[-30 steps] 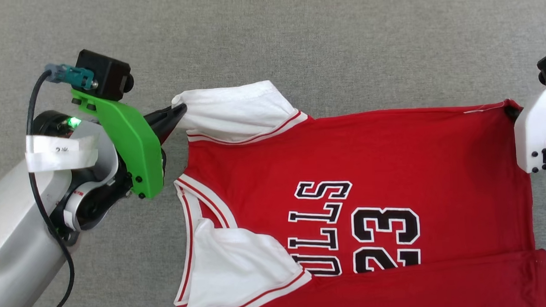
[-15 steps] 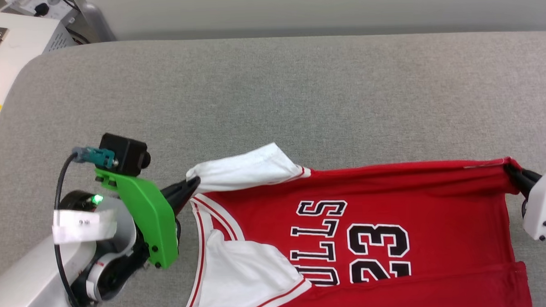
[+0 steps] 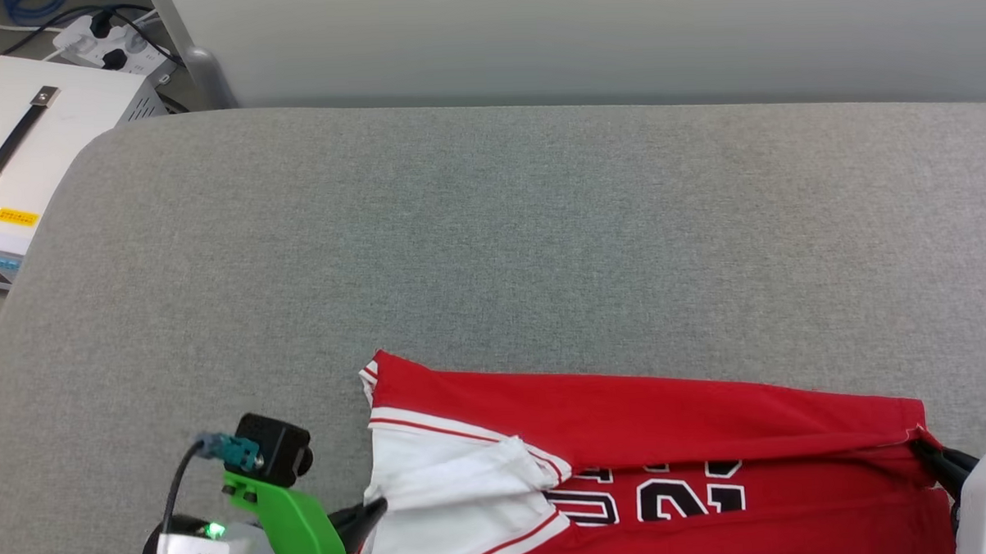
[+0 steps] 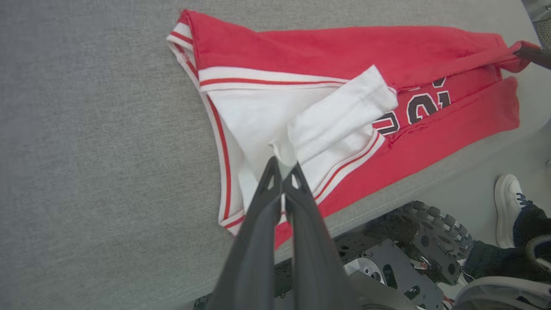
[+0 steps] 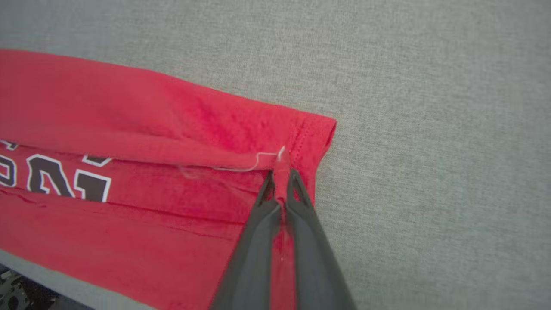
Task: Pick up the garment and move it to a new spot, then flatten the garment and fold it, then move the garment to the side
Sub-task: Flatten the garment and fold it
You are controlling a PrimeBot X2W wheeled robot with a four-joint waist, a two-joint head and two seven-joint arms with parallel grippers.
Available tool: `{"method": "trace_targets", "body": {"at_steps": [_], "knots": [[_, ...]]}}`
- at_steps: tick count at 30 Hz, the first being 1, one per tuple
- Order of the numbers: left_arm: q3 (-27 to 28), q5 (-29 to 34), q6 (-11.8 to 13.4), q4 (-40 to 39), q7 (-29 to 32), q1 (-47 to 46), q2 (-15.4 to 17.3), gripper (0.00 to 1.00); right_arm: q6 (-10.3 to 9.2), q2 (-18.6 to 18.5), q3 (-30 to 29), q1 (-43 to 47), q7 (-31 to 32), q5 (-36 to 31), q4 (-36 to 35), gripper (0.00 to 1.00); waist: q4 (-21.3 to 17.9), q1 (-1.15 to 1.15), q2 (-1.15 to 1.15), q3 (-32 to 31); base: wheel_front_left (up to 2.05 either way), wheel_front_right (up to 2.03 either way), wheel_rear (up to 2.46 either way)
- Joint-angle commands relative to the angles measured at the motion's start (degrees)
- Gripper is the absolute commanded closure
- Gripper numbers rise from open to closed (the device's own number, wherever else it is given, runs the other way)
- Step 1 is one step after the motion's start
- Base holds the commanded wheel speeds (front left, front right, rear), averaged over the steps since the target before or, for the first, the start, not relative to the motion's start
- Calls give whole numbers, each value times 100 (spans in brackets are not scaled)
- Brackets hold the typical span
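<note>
Left gripper (image 4: 284, 165) first: pinched together on the edge of the white sleeve (image 4: 340, 116), with the cloth drawn up into a small peak at the tips. Right gripper (image 5: 282, 174) likewise closed, nipping a thin ridge of red at the hem corner (image 5: 318, 129), a loose white thread just beside the tips.

Between the two, garment (image 3: 670, 410) stretched sideways along the near part of the grey cushion (image 3: 491, 228). Upper red layer doubled over toward the robot, hiding the top half of the lettering (image 3: 689, 500). Striped trim (image 3: 371, 375) at the far left corner. Lower edge lying close to the cushion's front edge in the left wrist view.

Probably light, limp and a little stretchy, with no stiffness to hold a fold, so likely to sag wherever unsupported. Not fragile. Hardly slippery on the woven cushion, more apt to cling and bunch if dragged than to glide.

Best taken by seams and corners, both layers together: hem corner on one side, shoulder seam or sleeve trim on the other. Thin pinch on the sleeve edge looks the weaker hold, and may tug the sleeve out rather than carry the body.
</note>
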Motion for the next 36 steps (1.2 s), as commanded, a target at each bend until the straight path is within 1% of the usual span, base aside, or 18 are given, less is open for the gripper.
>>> {"method": "trace_targets", "body": {"at_steps": [1,5,11,12,13,14,17,20,22,25,29,31,34,36], "knots": [[-52,3,7,50,4,110,27,100,-4,-61,16,86,33,7,-41,100,-2,0,0,-14,0,0,0],[-172,43,-30,255,-12,180,-78,100,-4,-112,99,193,129,76,-110,100,7,0,0,-49,0,0,0],[-338,-5,-241,696,-30,302,-240,100,-4,-243,360,316,27,-75,-16,100,3,0,0,-121,0,0,0],[-373,-8,-309,759,-28,304,-277,87,-4,-208,364,334,7,-24,38,100,3,0,0,-132,0,0,0],[-391,3,-354,808,-44,303,-296,25,-4,-143,348,351,8,89,73,85,4,0,0,-140,0,0,0],[-401,26,-384,883,-73,302,-308,0,-4,-53,311,382,70,269,127,0,3,0,0,-149,0,0,0],[-439,157,-445,1070,-159,289,-288,0,-4,-83,344,410,66,308,86,0,-3,0,0,-196,0,0,0],[-417,186,-495,1188,-322,326,-319,0,-4,-92,241,454,-5,327,71,0,-10,0,0,-272,0,0,0],[-389,195,-573,1203,-443,325,-353,0,-4,-69,160,482,-29,348,13,0,-9,0,0,-310,0,0,0],[-261,227,-593,1207,-694,290,-380,0,-4,10,24,512,-18,412,-165,0,-9,0,0,-338,0,0,0],[42,252,-546,1146,-1194,240,-414,0,-4,169,-268,537,96,425,-490,0,-2,0,0,-383,0,0,0],[230,331,-492,1111,-1547,211,-424,0,-4,335,-494,550,196,464,-660,0,4,0,0,-402,0,0,0],[515,586,-407,1121,-2262,174,-462,0,-4,749,-972,568,481,492,-809,0,23,0,0,-427,0,0,0],[694,804,-270,1209,-2774,183,-494,0,-4,1021,-1257,580,681,429,-897,0,39,0,0,-444,0,0,0]]}}
